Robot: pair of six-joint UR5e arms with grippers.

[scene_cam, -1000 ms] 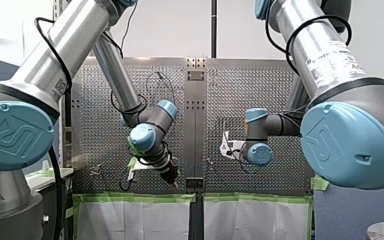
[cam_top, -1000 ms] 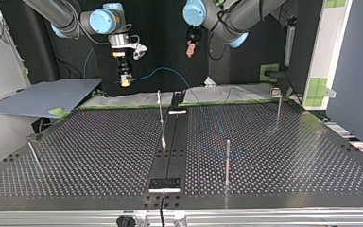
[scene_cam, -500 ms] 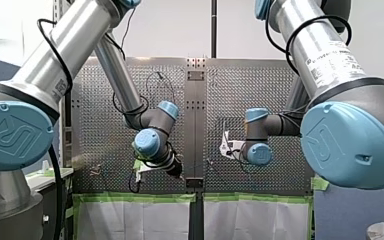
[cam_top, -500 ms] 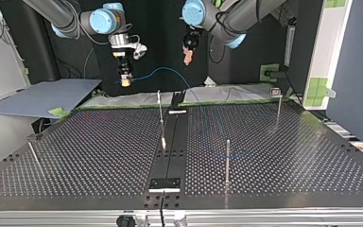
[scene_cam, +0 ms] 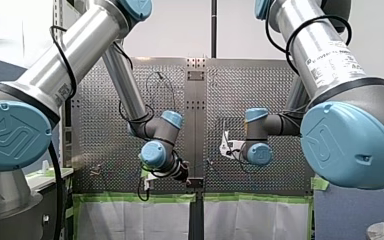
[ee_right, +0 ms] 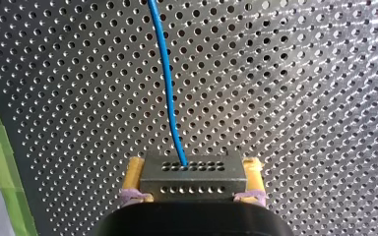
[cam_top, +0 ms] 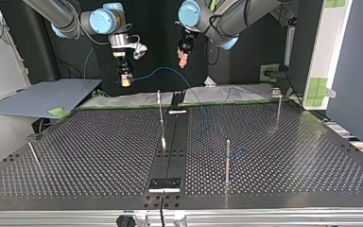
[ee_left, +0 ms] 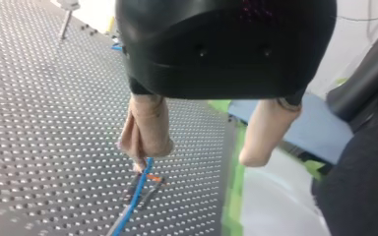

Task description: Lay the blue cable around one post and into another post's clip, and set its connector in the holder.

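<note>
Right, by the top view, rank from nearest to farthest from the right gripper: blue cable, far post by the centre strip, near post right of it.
1. Blue cable: its connector sits in the right gripper.
2. Far post: just left of the centre strip.
3. Near post: right of the strip, much nearer the camera.

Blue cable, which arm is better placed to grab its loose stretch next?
Probably left: my left claw, open, hangs just over the blue cable, while my right claw is shut on the connector.

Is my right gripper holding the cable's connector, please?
Yes, the yellow pads of the right gripper clamp the metal connector, with the blue cable leaving it.
</note>
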